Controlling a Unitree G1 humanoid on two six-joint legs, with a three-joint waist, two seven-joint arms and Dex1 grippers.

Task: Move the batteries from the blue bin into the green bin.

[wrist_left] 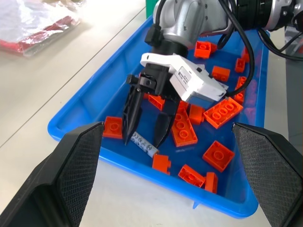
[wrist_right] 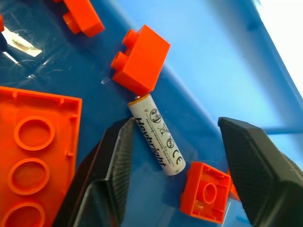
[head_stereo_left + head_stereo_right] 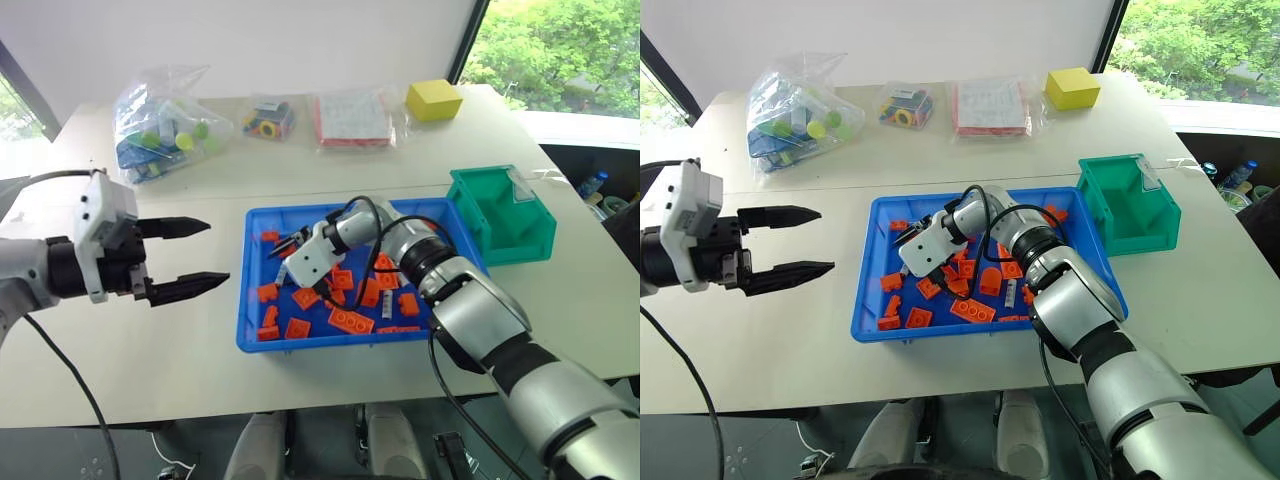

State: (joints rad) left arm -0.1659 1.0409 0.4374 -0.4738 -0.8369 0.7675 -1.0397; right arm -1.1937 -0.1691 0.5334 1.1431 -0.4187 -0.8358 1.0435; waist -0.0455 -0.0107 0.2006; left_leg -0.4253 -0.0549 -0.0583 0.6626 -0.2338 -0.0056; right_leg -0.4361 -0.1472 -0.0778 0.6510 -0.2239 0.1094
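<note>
The blue bin [image 3: 330,343] sits mid-table, holding many orange bricks and the batteries. My right gripper [image 2: 176,124] reaches down into its left part, open, with the fingers straddling one white-labelled battery [image 2: 156,137]. One finger [image 2: 116,156] is right beside that battery and the other stands apart from it. The left wrist view shows this battery [image 1: 143,143] lying on the bin floor between the two fingertips. What looks like another battery [image 3: 1010,292] lies among the bricks further right. The empty green bin [image 3: 500,215] stands against the blue bin's right end. My left gripper [image 3: 218,253] hovers open, left of the blue bin.
Orange bricks [image 3: 350,320] crowd the blue bin around the battery, one small brick [image 2: 142,59] touching its end. At the table's far side are a yellow box [image 3: 433,100], a bag of coloured parts [image 3: 160,125], a smaller bag [image 3: 268,118] and a flat red-and-white packet [image 3: 355,118].
</note>
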